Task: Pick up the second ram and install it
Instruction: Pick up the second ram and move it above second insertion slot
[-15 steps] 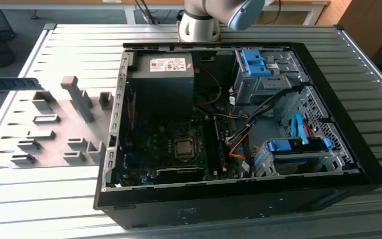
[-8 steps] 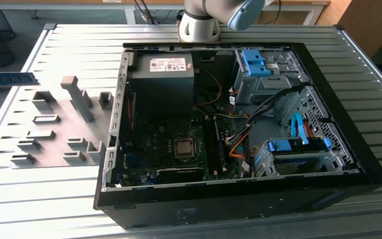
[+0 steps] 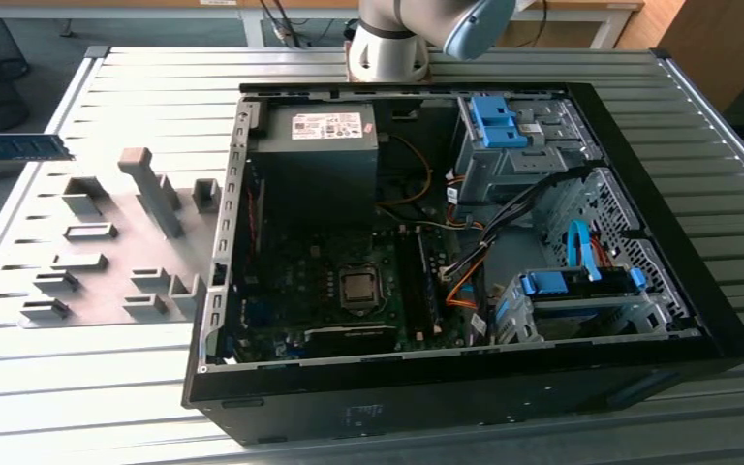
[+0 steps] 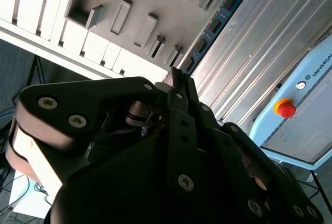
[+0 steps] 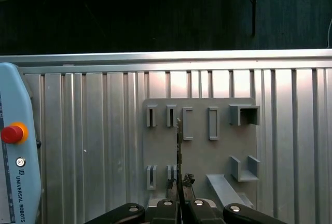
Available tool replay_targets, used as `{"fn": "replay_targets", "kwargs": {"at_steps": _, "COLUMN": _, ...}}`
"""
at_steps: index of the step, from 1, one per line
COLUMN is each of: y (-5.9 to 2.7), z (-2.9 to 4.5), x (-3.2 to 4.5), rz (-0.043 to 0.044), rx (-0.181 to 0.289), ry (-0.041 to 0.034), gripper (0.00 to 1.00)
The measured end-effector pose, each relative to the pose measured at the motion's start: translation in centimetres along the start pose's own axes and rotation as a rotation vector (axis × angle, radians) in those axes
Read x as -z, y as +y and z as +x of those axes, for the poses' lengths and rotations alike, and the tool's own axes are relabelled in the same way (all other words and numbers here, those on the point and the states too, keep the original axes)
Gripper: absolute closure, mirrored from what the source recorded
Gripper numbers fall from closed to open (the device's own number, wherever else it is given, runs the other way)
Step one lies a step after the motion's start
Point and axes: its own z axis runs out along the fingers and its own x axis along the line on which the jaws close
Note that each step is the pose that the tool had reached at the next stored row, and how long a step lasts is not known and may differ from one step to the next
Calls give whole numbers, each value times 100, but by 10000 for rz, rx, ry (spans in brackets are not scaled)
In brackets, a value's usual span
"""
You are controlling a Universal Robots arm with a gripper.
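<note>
The hand [image 5: 179,181] is clamped on the second ram [image 4: 213,26], a thin blue stick carrying black chips.

**Arm, exterior view.** Joint housing [image 3: 389,44]: cylindrical, silver-grey metal, smooth finish. Joint cap [image 3: 476,27]: rounded, light blue, fitted to the adjoining segment.

**End effector [image 4: 176,79], second wrist view.** Body matte black. Link plates [image 4: 83,110]: broad, flat, with rounded corners, layered one over another. Screw heads [image 4: 47,101]: round, silver, recessed into the plates, several along each link. Band [image 4: 22,149]: pale cream, curved, at the wrist end.

**First wrist view.** Fingers [image 5: 170,185]: two, narrow, black. Black links are mirrored on either side, with a silver screw head at each pivot.
</note>
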Motion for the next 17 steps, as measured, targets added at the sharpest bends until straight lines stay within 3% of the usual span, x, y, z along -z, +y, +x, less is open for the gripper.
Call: {"fn": "replay_targets", "kwargs": {"at_steps": 17, "y": -35, "z": -1, "x": 1, "rz": -1, "rx": 0, "ry": 1, "gripper": 86}}
